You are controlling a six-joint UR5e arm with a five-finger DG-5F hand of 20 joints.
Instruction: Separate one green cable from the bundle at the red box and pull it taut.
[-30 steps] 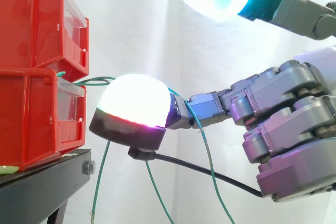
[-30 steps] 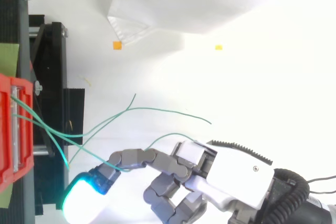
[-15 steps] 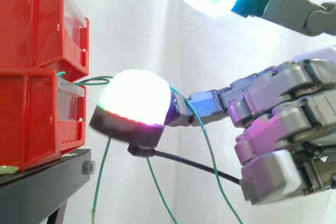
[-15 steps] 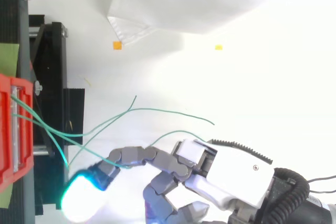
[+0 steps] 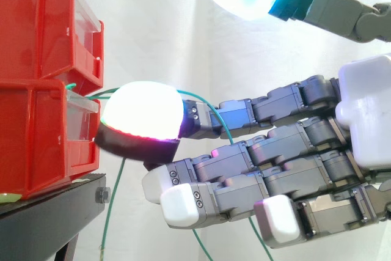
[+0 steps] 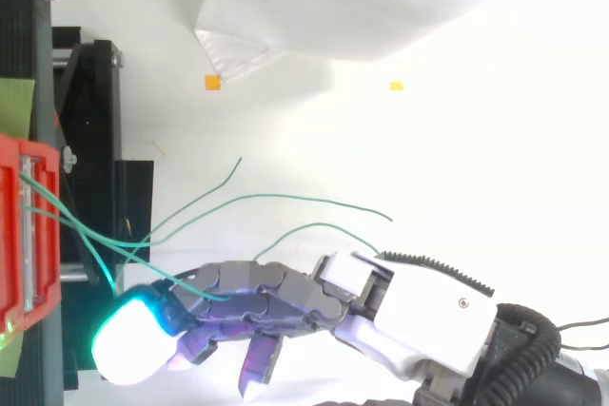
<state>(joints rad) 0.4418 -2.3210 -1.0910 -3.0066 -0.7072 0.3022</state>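
Red plastic bins (image 5: 36, 90), glossy and hard-edged, sit stacked one on the other on a matt black stand (image 5: 43, 224) (a bolt head shows at its corner), each with a clear plastic front (image 5: 82, 123). From the front of the lower bin springs a bundle of thin green cables (image 6: 285, 199), smooth and wiry. Seen from above, they fan away from the bins in loose curves, their free ends well apart from one another. Seen from the side, a few hang down past the stand, just beside the bins.

Behind the bins hangs a white curtain (image 5: 159, 35), softly creased. On the pale ground away from the bins lie a small orange square (image 6: 212, 83) and, farther from the bins, a small yellow square (image 6: 396, 86).

The hand (image 5: 363, 114), grey jointed metal with a white shell, reaches toward the lower bin. Its fingers are stretched straight and lie close side by side, with the thumb held high and apart above them. The upper finger's domed pad (image 5: 143, 111) glows white with a magenta and green rim. It sits just beside the lower bin's clear front and hides where some cables run. One green strand (image 6: 195, 284) leaves the bundle near the bins and lies across the fingers, touching them. It slopes down between the upper finger and those below it (whether they nip it I cannot tell), curving slackly.
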